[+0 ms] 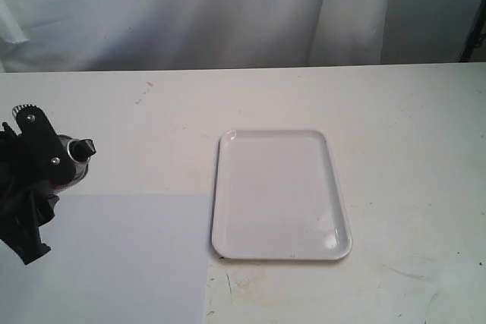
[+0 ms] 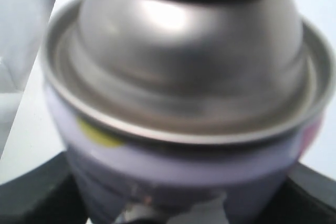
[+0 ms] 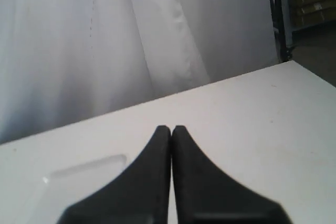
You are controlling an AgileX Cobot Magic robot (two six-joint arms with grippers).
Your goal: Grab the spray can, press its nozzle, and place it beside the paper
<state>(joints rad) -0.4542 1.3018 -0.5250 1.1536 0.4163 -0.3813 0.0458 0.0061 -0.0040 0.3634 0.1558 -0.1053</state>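
The spray can (image 1: 74, 165) is at the far left of the exterior view, its silver dome and black nozzle (image 1: 85, 147) sticking out from behind my left gripper (image 1: 53, 168). In the left wrist view the spray can (image 2: 184, 103) fills the frame, silver dome and pale label with a yellow dot, with black fingers (image 2: 37, 192) pressed against both sides of its body. The paper (image 1: 106, 259) lies flat at the lower left, just below the can. My right gripper (image 3: 171, 129) is shut and empty above the table; it is outside the exterior view.
A glossy white tray (image 1: 334, 244) with rounded corners sits in the middle of the table, right of the paper; its corner also shows as the tray (image 3: 84, 171) in the right wrist view. White curtains hang behind the table's far edge.
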